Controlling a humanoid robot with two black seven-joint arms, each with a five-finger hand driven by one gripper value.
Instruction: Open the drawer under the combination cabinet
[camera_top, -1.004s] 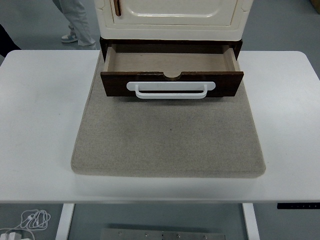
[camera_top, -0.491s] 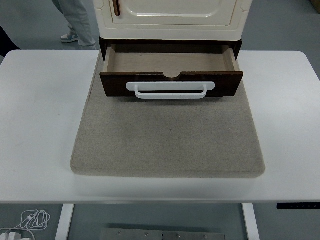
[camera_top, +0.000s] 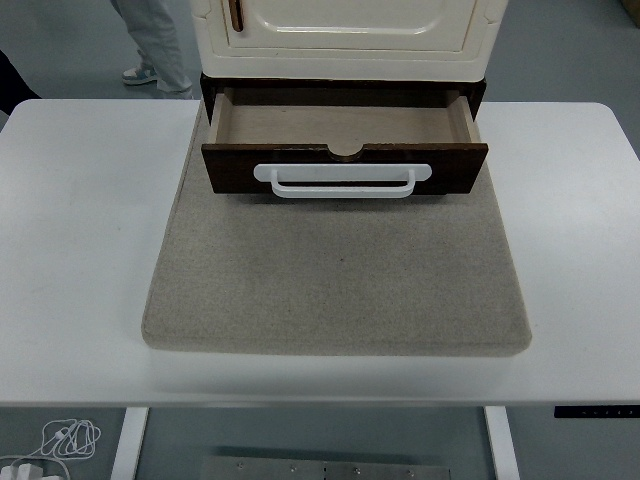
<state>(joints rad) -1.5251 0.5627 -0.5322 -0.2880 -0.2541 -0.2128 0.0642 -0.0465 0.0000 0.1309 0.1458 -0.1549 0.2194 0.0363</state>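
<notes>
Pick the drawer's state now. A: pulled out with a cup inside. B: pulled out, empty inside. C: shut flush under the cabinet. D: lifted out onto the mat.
B: the drawer juts from under the cabinet, its bare floor showing.

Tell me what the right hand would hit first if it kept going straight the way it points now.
That cannot be told: neither hand is in view, so no pointing direction shows. Ahead on the table is only the open drawer with its white handle, on the grey mat.

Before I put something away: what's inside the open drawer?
The drawer shows only its bare brown floor. Its rear part is covered by the cream cabinet and cannot be seen.
</notes>
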